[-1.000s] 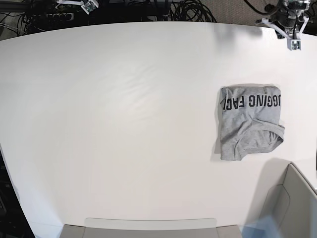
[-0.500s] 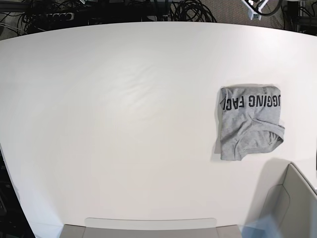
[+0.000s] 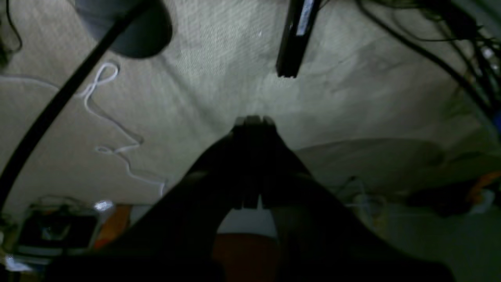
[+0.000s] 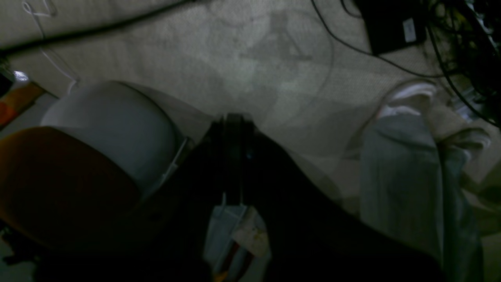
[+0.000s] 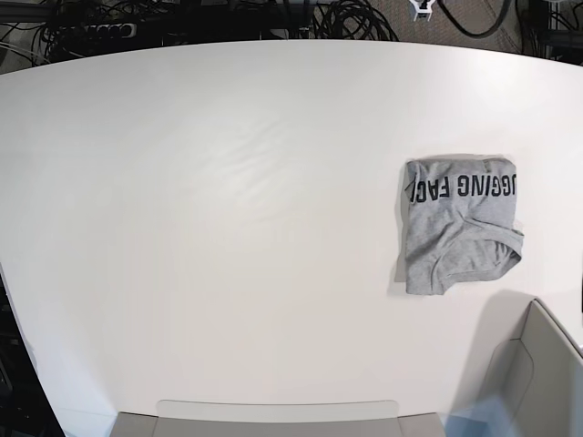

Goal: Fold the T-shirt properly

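Note:
The T-shirt point(image 5: 460, 223) lies folded into a compact grey rectangle on the right side of the white table point(image 5: 228, 228), with black block lettering along its far edge and a sleeve fold on top. No gripper touches it. In the left wrist view my left gripper point(image 3: 253, 120) is shut and empty, aimed at carpet off the table. My right gripper point(image 4: 234, 117) is likewise shut and empty over carpet. In the base view only a white arm tip point(image 5: 421, 7) shows at the top edge.
A grey bin point(image 5: 539, 364) stands at the table's near right corner, and a grey tray rim point(image 5: 273, 411) runs along the near edge. Cables point(image 5: 346, 18) pile up behind the far edge. The wrist views show carpet, a black bar point(image 3: 295, 39) and grey trousers point(image 4: 399, 176).
The arm at the far right has pulled back off the table and swung left along the top edge. The far-left arm has left the base view. The T-shirt has not moved.

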Robot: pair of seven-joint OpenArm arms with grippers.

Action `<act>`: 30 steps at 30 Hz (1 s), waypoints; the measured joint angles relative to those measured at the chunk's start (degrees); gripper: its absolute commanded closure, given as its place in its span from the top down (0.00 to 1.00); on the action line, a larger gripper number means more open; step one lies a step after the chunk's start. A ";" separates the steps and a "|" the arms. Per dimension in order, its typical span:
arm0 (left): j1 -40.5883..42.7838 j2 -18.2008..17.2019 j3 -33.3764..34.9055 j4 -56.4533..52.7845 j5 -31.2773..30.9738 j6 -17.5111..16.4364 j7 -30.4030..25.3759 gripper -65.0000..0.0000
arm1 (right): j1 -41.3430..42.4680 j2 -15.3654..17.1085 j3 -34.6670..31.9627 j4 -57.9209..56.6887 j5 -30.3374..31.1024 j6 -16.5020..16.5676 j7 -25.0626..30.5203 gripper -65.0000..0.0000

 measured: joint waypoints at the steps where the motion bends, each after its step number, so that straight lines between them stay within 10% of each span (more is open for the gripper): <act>1: -0.81 0.02 0.46 -1.86 0.26 0.11 -1.16 0.00 | 1.49 -0.02 -1.11 -1.68 -0.17 0.00 0.15 0.00; 19: -6.99 -0.59 0.74 -20.35 -0.07 -0.02 -21.18 0.00 | 16.17 -0.94 -22.95 -29.42 0.13 -0.37 32.33 0.00; 30: -9.79 2.19 0.74 -27.41 -0.07 0.13 -29.27 0.00 | 20.76 -1.03 -41.03 -31.41 0.33 -0.39 34.62 0.00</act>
